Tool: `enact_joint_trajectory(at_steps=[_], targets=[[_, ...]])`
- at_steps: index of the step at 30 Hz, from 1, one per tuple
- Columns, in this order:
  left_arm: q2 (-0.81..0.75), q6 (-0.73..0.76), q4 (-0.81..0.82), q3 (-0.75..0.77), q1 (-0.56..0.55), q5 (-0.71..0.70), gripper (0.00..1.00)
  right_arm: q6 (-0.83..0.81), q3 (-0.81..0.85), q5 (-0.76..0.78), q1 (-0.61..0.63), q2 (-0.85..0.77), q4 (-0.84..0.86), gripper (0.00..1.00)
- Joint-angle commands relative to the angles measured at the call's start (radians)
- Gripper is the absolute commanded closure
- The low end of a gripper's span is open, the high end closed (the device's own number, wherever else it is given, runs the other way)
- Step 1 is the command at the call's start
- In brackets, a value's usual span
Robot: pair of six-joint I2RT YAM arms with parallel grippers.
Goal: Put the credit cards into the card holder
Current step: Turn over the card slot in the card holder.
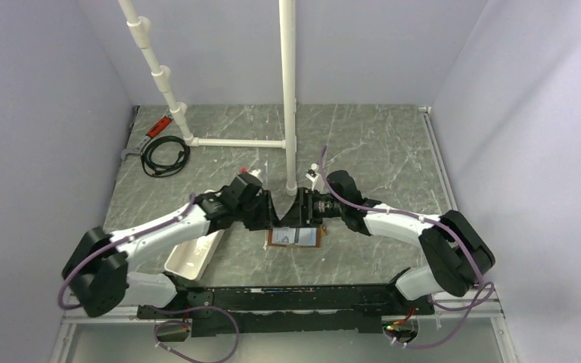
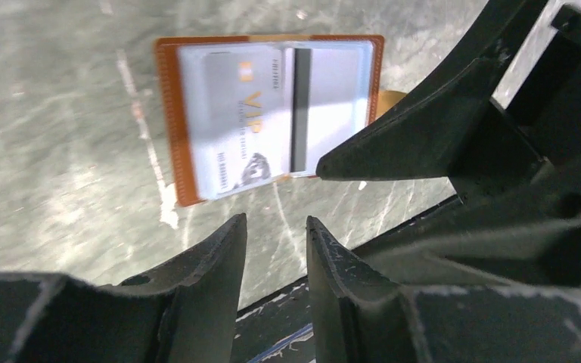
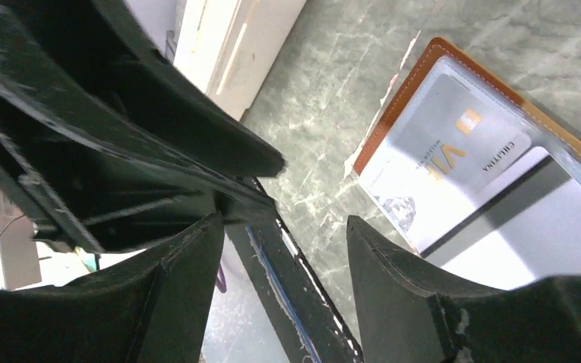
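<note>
The card holder (image 1: 296,239) is a flat reddish-brown wallet lying on the marble table just in front of both grippers. Inside its brown border (image 2: 168,113) lie two credit cards: a silver card marked VIP (image 2: 231,121) and a pale card with a black stripe (image 2: 329,94). I cannot tell whether they are tucked into a pocket. My left gripper (image 2: 274,224) hovers near the holder's edge, open, nothing between its fingers. My right gripper (image 3: 284,223) is open and empty too, beside the holder's corner (image 3: 393,113), with the VIP card (image 3: 442,162) and the striped card (image 3: 533,227) to its right.
A long white tray (image 1: 194,257) sits left of the holder, under the left arm. A white pipe frame (image 1: 288,91) stands behind the grippers. A coiled black cable (image 1: 165,155) and a red tool (image 1: 159,125) lie at the back left. The black base rail (image 1: 287,299) runs along the near edge.
</note>
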Motion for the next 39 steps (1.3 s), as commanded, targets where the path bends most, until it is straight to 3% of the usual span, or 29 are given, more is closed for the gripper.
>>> enact_joint_trajectory(at_steps=[1,7,11,20,39], targets=[[-0.139,0.020,-0.095,-0.046,0.050,-0.063,0.60,-0.005,0.064,0.095,0.021,0.025,-0.013,0.37],[-0.042,0.078,-0.038,-0.010,0.054,0.059,0.75,-0.079,0.105,0.327,0.018,-0.059,-0.370,0.49],[0.059,0.085,-0.028,0.008,0.055,0.020,0.63,-0.070,0.045,0.366,0.009,-0.120,-0.427,0.50],[0.188,0.092,0.047,0.001,0.055,0.037,0.69,-0.059,-0.040,0.330,-0.031,-0.131,-0.375,0.64],[0.234,0.039,0.084,-0.053,0.055,0.042,0.83,-0.061,-0.049,0.274,-0.033,0.006,-0.249,0.65]])
